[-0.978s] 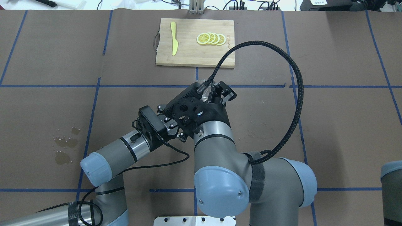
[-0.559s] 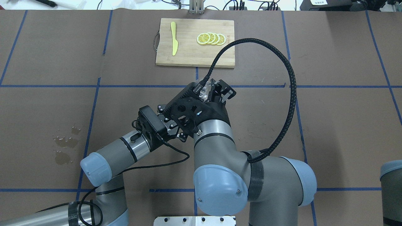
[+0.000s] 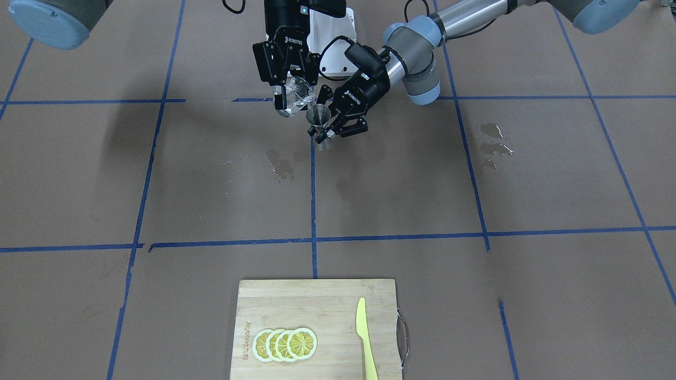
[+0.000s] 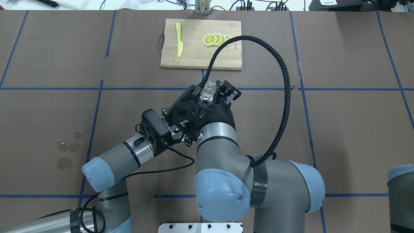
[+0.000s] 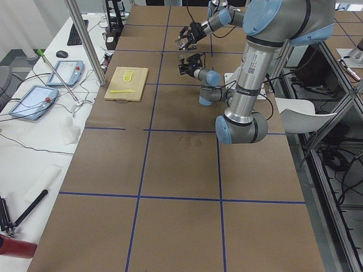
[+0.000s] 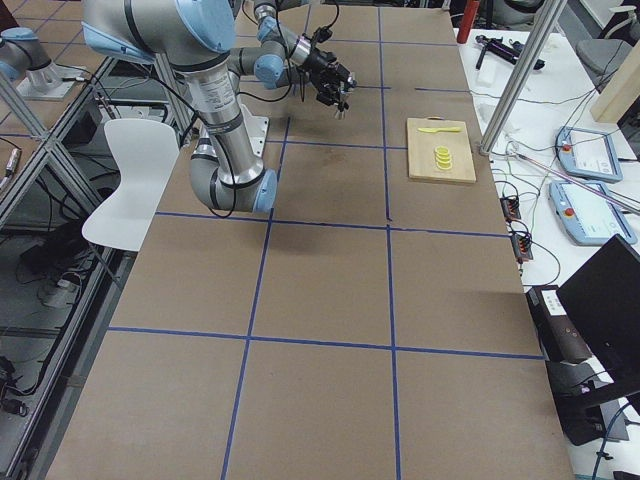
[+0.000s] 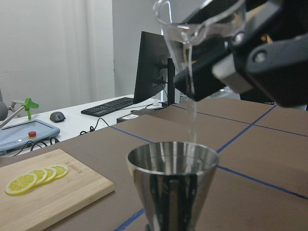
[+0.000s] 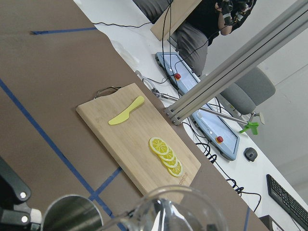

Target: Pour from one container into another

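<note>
The clear glass (image 3: 296, 94) hangs tilted in my right gripper (image 3: 289, 97), which is shut on it, its lip over the metal jigger (image 3: 318, 117). My left gripper (image 3: 323, 124) is shut on the jigger and holds it upright above the table. In the left wrist view a thin stream of water falls from the glass (image 7: 192, 24) into the jigger (image 7: 173, 178). The right wrist view shows the glass rim (image 8: 178, 211) beside the jigger mouth (image 8: 72, 214). From overhead the glass (image 4: 208, 92) shows between the right fingers; the jigger is hidden under the right wrist.
A wooden cutting board (image 3: 317, 303) with lemon slices (image 3: 285, 343) and a yellow knife (image 3: 364, 338) lies on the far side from the robot. Water puddles (image 3: 494, 140) sit on the brown paper, with smaller wet spots (image 3: 282, 163) under the jigger. Blue tape lines cross the table.
My right wrist has rolled further, tipping the glass more steeply, and its cable loop has swung left. The left arm has stayed still.
</note>
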Robot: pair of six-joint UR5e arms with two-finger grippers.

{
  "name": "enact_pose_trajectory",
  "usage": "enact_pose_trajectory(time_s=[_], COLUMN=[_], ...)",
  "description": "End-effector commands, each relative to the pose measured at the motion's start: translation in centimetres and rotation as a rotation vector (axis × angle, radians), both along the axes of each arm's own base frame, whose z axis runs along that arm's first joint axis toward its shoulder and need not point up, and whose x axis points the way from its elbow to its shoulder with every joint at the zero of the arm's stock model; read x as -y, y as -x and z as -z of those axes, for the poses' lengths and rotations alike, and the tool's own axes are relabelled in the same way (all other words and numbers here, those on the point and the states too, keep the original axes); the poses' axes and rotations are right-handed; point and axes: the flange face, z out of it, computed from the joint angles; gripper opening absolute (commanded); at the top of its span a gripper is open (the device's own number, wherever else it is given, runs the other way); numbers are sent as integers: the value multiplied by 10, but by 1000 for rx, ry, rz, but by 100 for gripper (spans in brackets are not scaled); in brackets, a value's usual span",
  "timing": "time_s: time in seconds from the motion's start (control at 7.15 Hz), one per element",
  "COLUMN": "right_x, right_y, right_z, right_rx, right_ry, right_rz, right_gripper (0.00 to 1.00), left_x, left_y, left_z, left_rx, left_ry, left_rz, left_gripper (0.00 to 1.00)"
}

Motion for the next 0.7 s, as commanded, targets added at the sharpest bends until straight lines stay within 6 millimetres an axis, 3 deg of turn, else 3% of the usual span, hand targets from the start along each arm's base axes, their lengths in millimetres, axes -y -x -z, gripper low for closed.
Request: enact_pose_trajectory(time_s=[0.0, 0.56], right_x=[0, 1], right_y=[1, 5], right_z=[2, 3], right_rx=[-21, -71], right_ry=[-8, -27], right_rz=[9, 27], right_gripper=[0, 0], left_x=[0, 0], left_y=[0, 1], left_z=[-1, 0], left_rx=[1, -8], left_ry=[1, -2], left_rz=[0, 0], left_gripper=[0, 0])
